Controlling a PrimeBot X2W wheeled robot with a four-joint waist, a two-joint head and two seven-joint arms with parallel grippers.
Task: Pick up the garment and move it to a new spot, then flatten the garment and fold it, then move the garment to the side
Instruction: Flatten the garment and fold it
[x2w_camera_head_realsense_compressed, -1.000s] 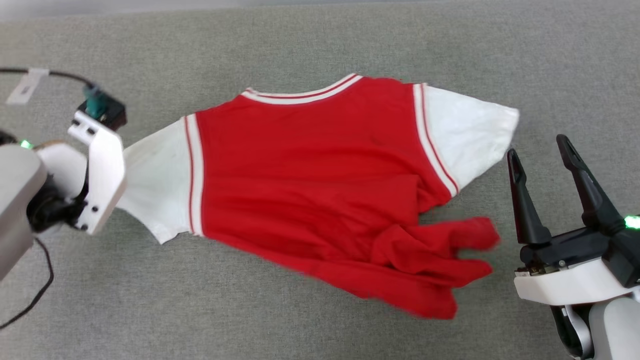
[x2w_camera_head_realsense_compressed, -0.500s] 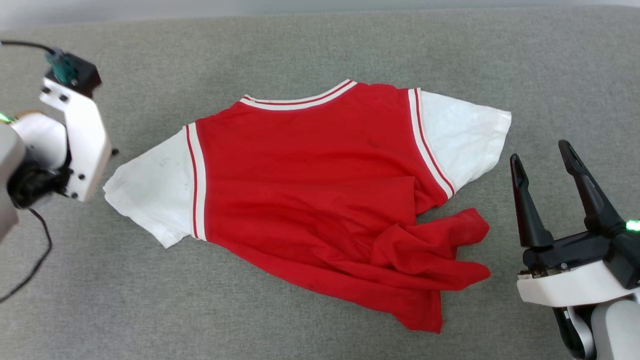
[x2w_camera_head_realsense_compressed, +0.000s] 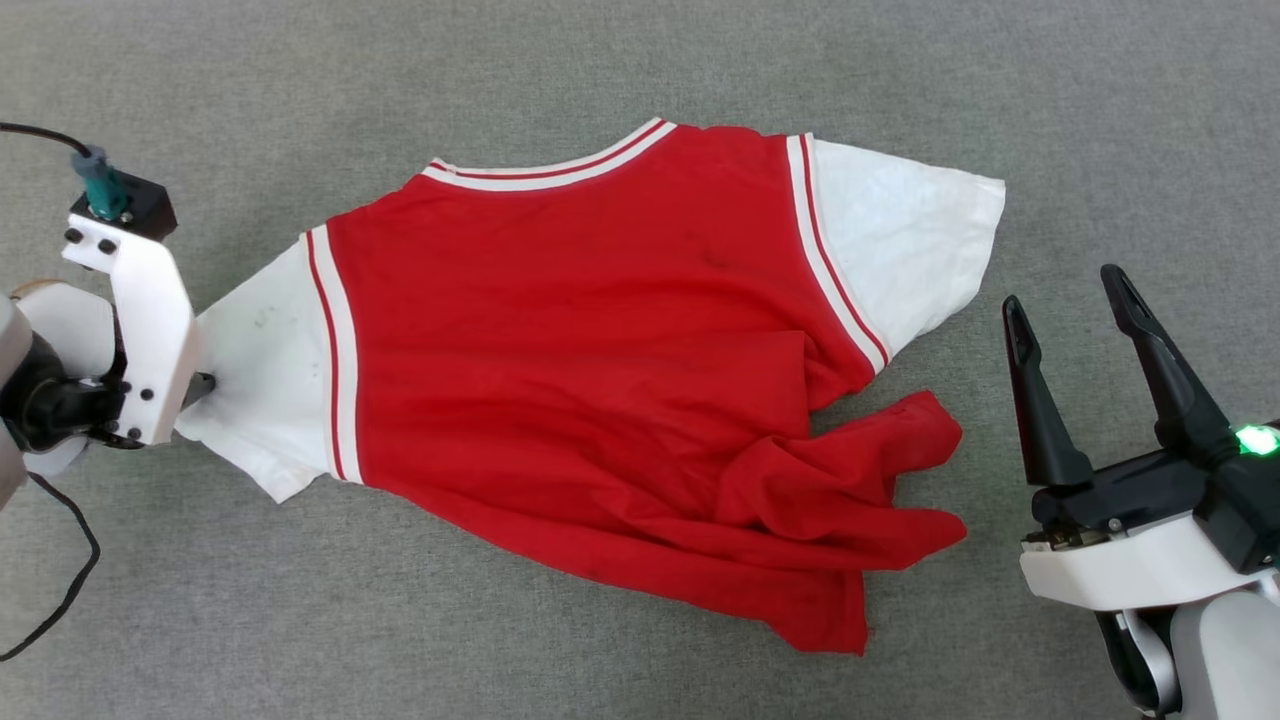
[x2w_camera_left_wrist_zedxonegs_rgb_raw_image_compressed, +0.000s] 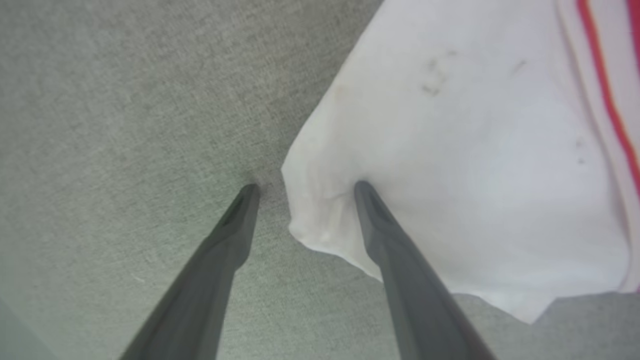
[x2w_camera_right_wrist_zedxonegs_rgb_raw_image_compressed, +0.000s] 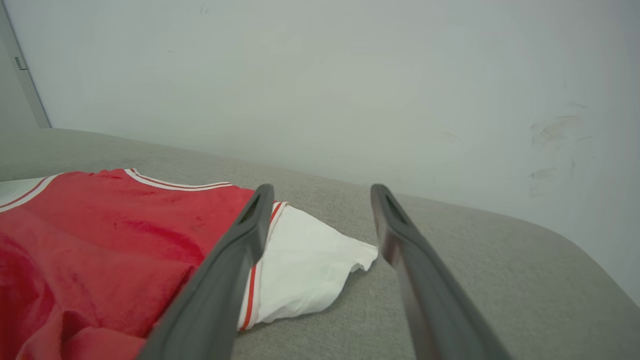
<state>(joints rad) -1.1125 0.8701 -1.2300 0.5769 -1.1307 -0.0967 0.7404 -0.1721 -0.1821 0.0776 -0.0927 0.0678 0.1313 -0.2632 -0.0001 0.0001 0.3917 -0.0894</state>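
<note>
Where the garment (x2w_camera_head_realsense_compressed: 580, 350) lies across the middle of the grey cloth-covered worktop (x2w_camera_head_realsense_compressed: 640, 60), its red body is spread mostly flat. The striped collar trim (x2w_camera_head_realsense_compressed: 550, 175) faces the far side. Its left sleeve (x2w_camera_head_realsense_compressed: 265, 390), white with a red-striped seam, reaches out toward the robot's left. The right sleeve (x2w_camera_head_realsense_compressed: 900, 240) fans out at the far right. The lower hem (x2w_camera_head_realsense_compressed: 840, 500) is bunched and folded over itself at the near right, with rumpled folds pointing toward the right arm. A few small dark marks (x2w_camera_left_wrist_zedxonegs_rgb_raw_image_compressed: 432, 90) speckle the white cloth of the left sleeve.

At the outer corner of that sleeve stands the left gripper (x2w_camera_left_wrist_zedxonegs_rgb_raw_image_compressed: 306, 187), its jaws apart and clamped on nothing. One finger (x2w_camera_left_wrist_zedxonegs_rgb_raw_image_compressed: 395, 250) presses its tip into the sleeve near its edge, dimpling the cloth. The other finger (x2w_camera_left_wrist_zedxonegs_rgb_raw_image_compressed: 215, 265) comes down on bare worktop just beside the sleeve's edge. In the head view the arm's white wrist bracket (x2w_camera_head_realsense_compressed: 140, 320) covers most of this, and a black cable (x2w_camera_head_realsense_compressed: 60, 600) loops over the worktop below it.

The right gripper (x2w_camera_head_realsense_compressed: 1065, 292) sits off the garment's right side, near the right sleeve and the bunched hem but touching neither. Its jaws are wide apart and empty, pointing toward the far side. Beyond the worktop's rounded far edge rises a pale wall (x2w_camera_right_wrist_zedxonegs_rgb_raw_image_compressed: 320, 75).
</note>
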